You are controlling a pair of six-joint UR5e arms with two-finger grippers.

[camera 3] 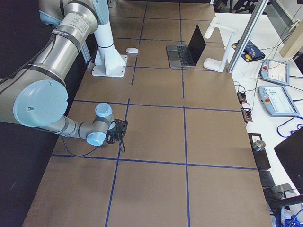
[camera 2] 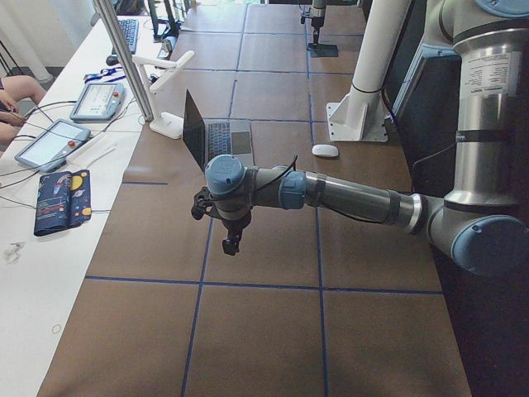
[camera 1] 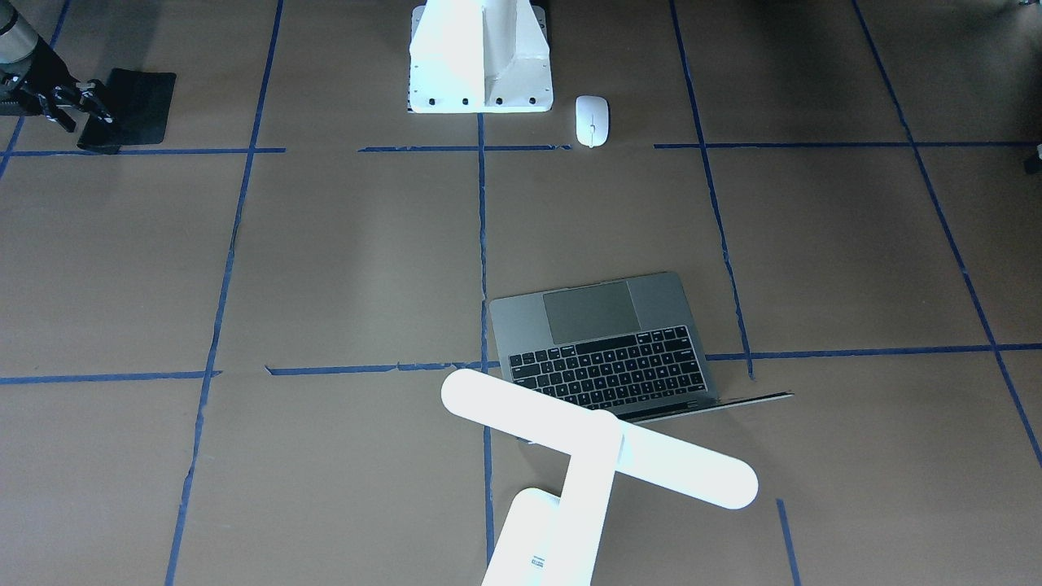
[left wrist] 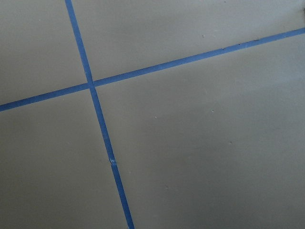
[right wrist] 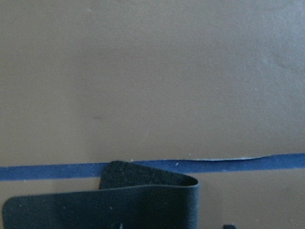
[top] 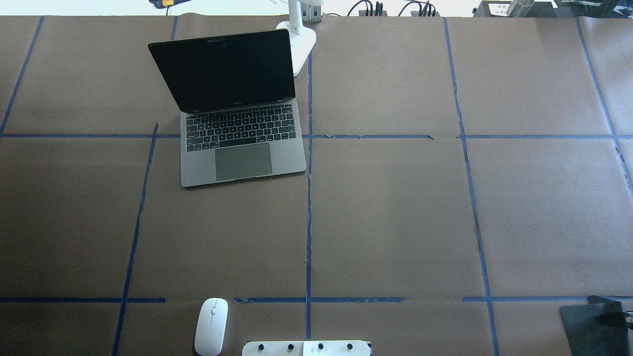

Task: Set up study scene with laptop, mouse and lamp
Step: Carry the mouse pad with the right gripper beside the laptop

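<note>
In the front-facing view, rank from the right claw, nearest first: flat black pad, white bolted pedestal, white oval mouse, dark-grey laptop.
1. Flat black pad, at the right claw, top left.
2. White bolted pedestal, top centre.
3. White oval mouse, just past the pedestal.
4. Dark-grey laptop, lower centre.

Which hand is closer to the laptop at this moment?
Left. The left hand hangs above the table off the laptop's left side. The right hand is at the black pad, far across the table on the robot's right.
</note>
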